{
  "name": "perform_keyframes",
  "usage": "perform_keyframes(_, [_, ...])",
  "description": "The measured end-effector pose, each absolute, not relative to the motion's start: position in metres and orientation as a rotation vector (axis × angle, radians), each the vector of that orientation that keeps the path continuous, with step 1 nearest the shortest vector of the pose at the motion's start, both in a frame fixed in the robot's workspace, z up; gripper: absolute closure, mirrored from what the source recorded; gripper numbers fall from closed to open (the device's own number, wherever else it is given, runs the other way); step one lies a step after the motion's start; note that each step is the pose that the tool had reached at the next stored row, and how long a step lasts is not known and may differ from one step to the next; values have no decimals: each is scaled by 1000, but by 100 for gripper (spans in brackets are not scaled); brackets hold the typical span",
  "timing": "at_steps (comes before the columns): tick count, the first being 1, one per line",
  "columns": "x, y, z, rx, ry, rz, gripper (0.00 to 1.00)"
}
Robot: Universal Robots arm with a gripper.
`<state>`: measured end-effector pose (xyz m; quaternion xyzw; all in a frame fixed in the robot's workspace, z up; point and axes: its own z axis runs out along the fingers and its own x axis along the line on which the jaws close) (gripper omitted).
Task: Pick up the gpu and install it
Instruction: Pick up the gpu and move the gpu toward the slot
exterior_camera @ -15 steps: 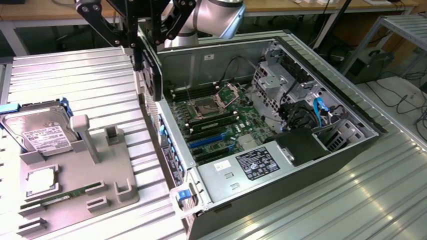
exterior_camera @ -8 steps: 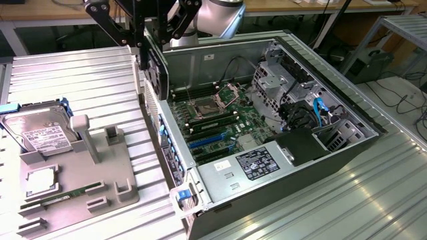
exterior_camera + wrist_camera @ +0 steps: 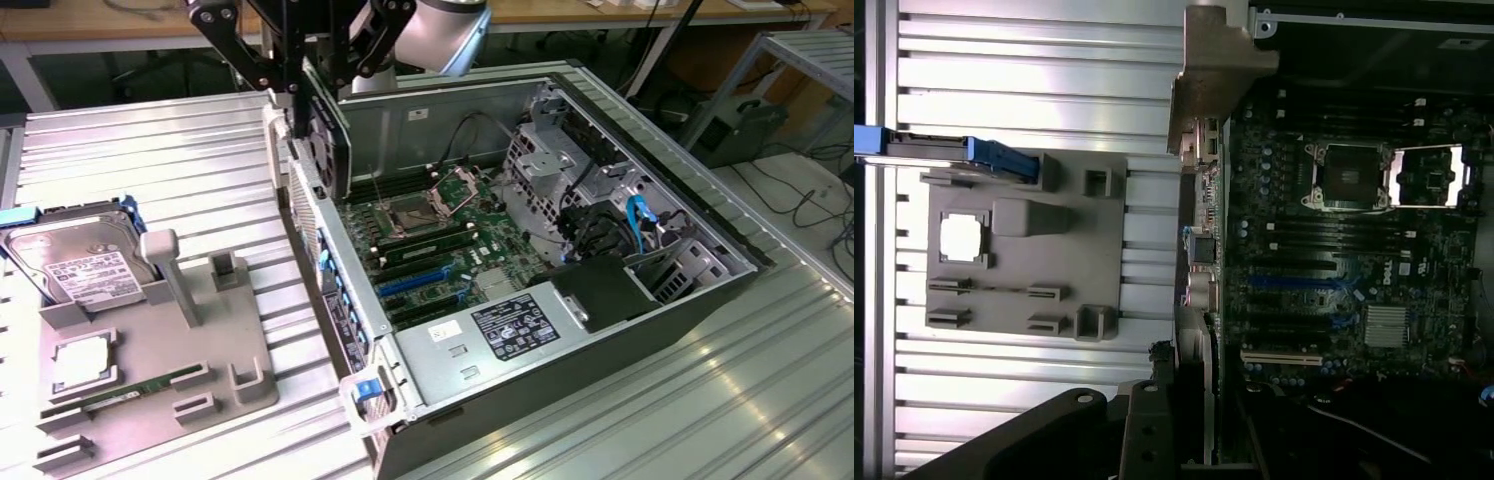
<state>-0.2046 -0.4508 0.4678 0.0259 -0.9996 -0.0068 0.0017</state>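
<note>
Above the rim of the open black computer case [image 3: 561, 410] on the ribbed silver bench [image 3: 160, 150], the claw [image 3: 310, 85] grasps the dark green gpu card [image 3: 327, 150]: picked up, not yet slotted.

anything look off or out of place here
Nothing stands out. The gripper holds the gpu upright at the edge of the open computer case, and the hard drive and memory stick sit in their slots on the grey tray.
</note>
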Motion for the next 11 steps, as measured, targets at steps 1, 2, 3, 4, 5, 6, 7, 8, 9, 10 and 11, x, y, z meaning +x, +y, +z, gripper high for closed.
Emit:
perform_keyframes(1, [-204, -451, 468, 81, -3137, -22, 72])
perform_keyframes(2, [-202, -451, 468, 81, -3137, -21, 72])
perform_keyframes(3, [-202, -451, 468, 81, -3137, -22, 72])
perform_keyframes(4, [-200, -451, 468, 81, -3137, -22, 72])
perform_keyframes(5, [-199, -451, 468, 81, -3137, -22, 72])
perform_keyframes(6, [-198, -451, 468, 81, -3137, -22, 72])
perform_keyframes(7, [-197, -451, 468, 81, -3137, -22, 72])
perform_keyframes(8, [-196, -451, 468, 81, -3137, -21, 72])
perform_keyframes(9, [-195, -451, 468, 81, -3137, -22, 72])
perform_keyframes(10, [-194, -451, 468, 81, -3137, -22, 72])
perform_keyframes(11, [-193, -451, 468, 81, -3137, -22, 72])
